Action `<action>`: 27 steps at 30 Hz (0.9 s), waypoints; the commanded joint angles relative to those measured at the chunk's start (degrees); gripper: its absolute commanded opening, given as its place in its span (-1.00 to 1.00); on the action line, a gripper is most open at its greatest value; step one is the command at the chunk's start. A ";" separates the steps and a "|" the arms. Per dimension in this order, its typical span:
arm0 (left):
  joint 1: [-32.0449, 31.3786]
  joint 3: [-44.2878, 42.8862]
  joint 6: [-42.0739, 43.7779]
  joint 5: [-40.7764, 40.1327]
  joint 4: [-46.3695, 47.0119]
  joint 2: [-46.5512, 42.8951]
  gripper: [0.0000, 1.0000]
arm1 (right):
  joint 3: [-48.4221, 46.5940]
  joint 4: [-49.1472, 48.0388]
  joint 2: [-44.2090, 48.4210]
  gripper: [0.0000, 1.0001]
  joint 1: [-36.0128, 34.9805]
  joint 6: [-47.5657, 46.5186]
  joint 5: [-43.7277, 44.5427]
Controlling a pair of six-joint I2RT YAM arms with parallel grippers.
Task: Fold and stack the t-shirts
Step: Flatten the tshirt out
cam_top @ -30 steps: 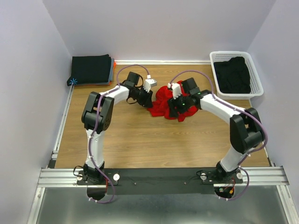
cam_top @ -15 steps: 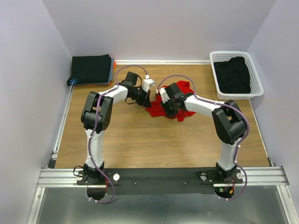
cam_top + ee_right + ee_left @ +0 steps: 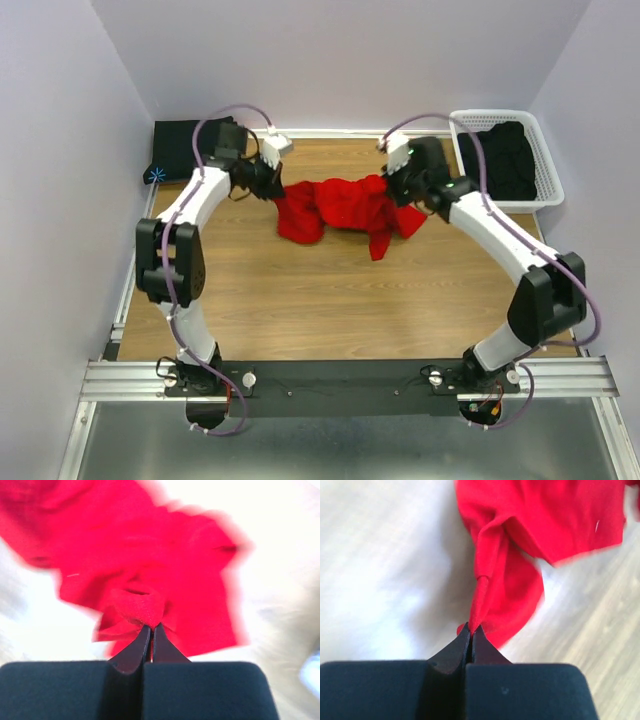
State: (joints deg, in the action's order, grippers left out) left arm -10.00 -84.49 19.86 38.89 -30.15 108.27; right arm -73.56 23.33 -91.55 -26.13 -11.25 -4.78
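Observation:
A bright red t-shirt (image 3: pixel 340 208) hangs slack between my two grippers above the wooden table, its lower folds lying on the boards. My left gripper (image 3: pixel 272 186) is shut on the shirt's left end, and in the left wrist view a thin pinch of red cloth (image 3: pixel 481 595) runs up from the closed tips (image 3: pixel 471 628). At the shirt's right end my right gripper (image 3: pixel 393 190) is shut on a bunched fold (image 3: pixel 137 607) just above its tips (image 3: pixel 151 627). Black t-shirts lie folded in a stack (image 3: pixel 192 148) at the back left, and more black cloth (image 3: pixel 500 160) fills the basket.
A white lattice basket (image 3: pixel 464 125) stands at the back right against the wall. Orange and blue cloth edges (image 3: pixel 242 145) show under the black stack. Purple walls close in the table on three sides. A metal rail (image 3: pixel 350 378) with both arm bases runs along the near edge.
Both grippers closed on the crumpled red shirt, then rose and pulled apart toward the back corners, spreading it between them. The left arm swung left, the right arm swung right.

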 commanded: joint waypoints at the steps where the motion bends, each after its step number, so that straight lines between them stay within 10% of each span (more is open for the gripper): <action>1: 2.43 -8.31 3.87 -8.03 -4.21 -7.97 -1.00 | -7.20 0.48 2.69 -0.99 5.64 -4.74 -4.98; 10: 5.78 -24.23 7.82 -20.78 -6.33 -13.69 -1.00 | -25.65 1.28 0.76 -0.99 16.55 -5.98 -7.18; 27: 6.92 -17.38 8.62 -30.98 1.68 -25.12 -1.00 | -36.92 1.28 2.60 -0.99 19.36 -6.42 -4.02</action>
State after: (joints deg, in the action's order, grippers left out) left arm -3.81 -102.87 28.01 12.58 -31.55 86.39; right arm -107.74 24.18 -90.39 -7.73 -16.27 -11.03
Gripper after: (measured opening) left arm 0.011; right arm 0.012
